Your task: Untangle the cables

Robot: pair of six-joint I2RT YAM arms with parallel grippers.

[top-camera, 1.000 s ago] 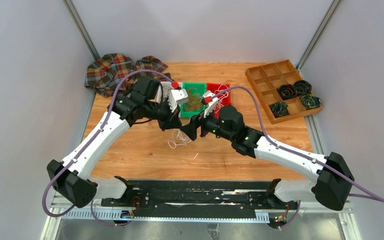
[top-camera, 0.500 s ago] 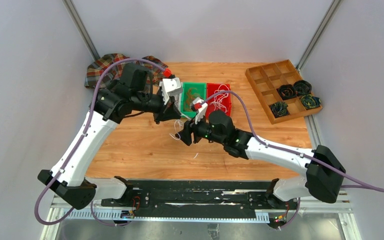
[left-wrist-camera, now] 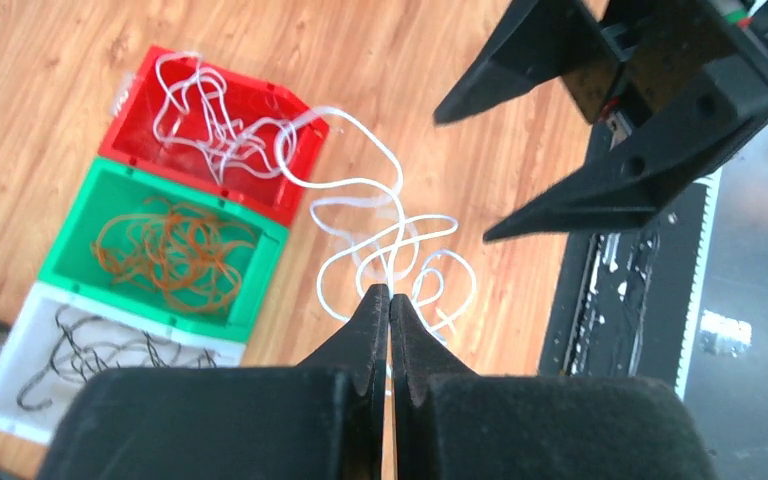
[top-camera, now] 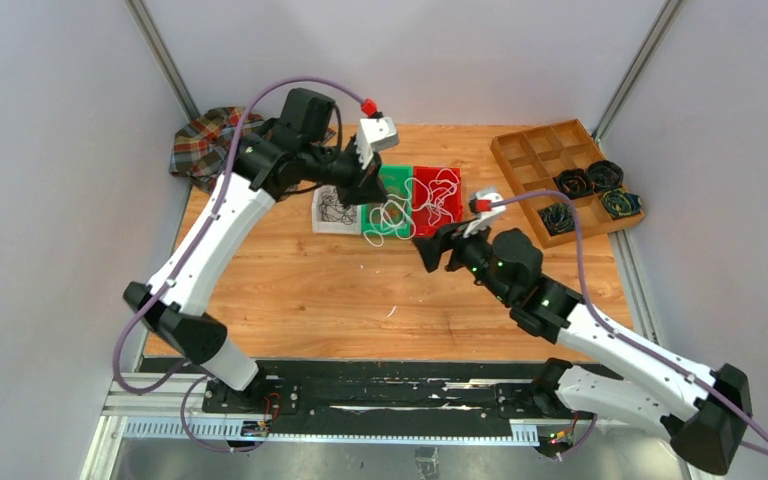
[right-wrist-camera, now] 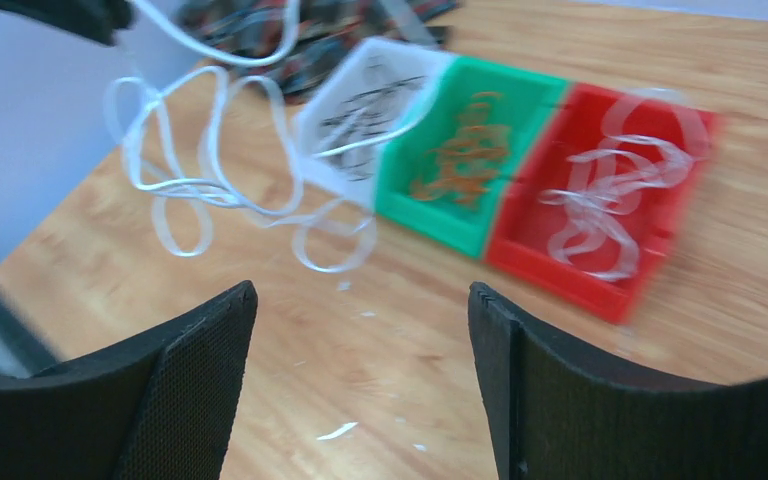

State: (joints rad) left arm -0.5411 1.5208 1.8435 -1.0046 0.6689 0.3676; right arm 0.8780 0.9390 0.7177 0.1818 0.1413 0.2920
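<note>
My left gripper [left-wrist-camera: 389, 294] is shut on a white cable [left-wrist-camera: 365, 235] and holds it in the air as several hanging loops. One strand of the white cable [top-camera: 392, 216] trails over the corner of the red bin [left-wrist-camera: 290, 205], which holds more white cables [left-wrist-camera: 210, 125]. Orange-brown cables [left-wrist-camera: 175, 250] lie in the green bin [left-wrist-camera: 260, 290], black cables [left-wrist-camera: 95, 345] in the white bin [left-wrist-camera: 5, 415]. My left gripper [top-camera: 366, 192] hangs above the bins. My right gripper [right-wrist-camera: 360, 300] is open and empty, high over the wood, right of the loops [right-wrist-camera: 210, 180]. The right gripper [top-camera: 438, 248] is apart from the cable.
A wooden compartment tray [top-camera: 532, 158] at the back right holds thick dark coils [top-camera: 588, 180]. A plaid cloth [top-camera: 203, 143] lies at the back left. Small white scraps [top-camera: 392, 312] dot the wooden table [top-camera: 300, 300]. A black rail [top-camera: 390, 385] runs along the near edge.
The left gripper has risen and swung back over the bins, lifting the white cable off the table. The right gripper has drawn away to the right, clear of the cable.
</note>
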